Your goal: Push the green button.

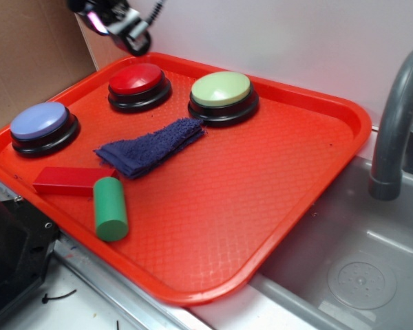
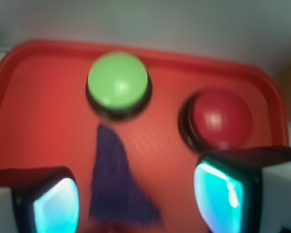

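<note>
The green button (image 1: 221,90) has a pale green dome on a black base and sits at the back middle of the red tray (image 1: 282,172). In the wrist view it (image 2: 118,81) lies ahead, left of centre. My gripper (image 1: 120,24) hangs high above the tray, short of the green button and the red button (image 1: 136,80). In the wrist view the gripper (image 2: 136,199) is open and empty, its cyan pads (image 2: 56,206) wide apart over the tray.
A red button (image 2: 220,119) and a blue button (image 1: 40,122) also sit on the tray. A dark blue cloth (image 1: 151,146), a red block (image 1: 69,180) and a green cylinder (image 1: 110,208) lie near the front left. A sink (image 1: 358,275) and grey faucet (image 1: 396,124) are at right.
</note>
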`<state>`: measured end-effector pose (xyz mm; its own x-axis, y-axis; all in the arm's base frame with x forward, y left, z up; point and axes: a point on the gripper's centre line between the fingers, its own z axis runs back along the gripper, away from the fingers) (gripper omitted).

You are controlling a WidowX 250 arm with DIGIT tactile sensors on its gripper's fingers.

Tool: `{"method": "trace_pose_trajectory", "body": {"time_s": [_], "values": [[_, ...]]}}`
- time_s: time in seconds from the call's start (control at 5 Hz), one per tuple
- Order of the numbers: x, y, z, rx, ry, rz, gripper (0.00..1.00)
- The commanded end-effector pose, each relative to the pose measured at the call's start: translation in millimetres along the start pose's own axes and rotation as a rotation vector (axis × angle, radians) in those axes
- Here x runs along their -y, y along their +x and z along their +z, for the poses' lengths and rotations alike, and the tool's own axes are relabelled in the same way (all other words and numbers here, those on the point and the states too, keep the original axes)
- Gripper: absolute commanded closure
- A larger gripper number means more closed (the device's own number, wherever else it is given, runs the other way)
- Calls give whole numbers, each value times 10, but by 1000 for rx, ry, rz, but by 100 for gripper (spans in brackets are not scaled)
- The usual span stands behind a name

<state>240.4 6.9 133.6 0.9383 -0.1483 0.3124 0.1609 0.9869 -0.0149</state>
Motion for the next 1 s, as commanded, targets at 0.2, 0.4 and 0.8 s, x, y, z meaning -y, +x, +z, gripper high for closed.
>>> {"method": "trace_pose_trajectory", "body": {"time_s": [0.2,0.4,0.8], "values": [[256,405,-443,-21,77,-130,0],[215,477,-566,-18,72,-118,0],[209,583,-887,-33,42,-87,0]]}}
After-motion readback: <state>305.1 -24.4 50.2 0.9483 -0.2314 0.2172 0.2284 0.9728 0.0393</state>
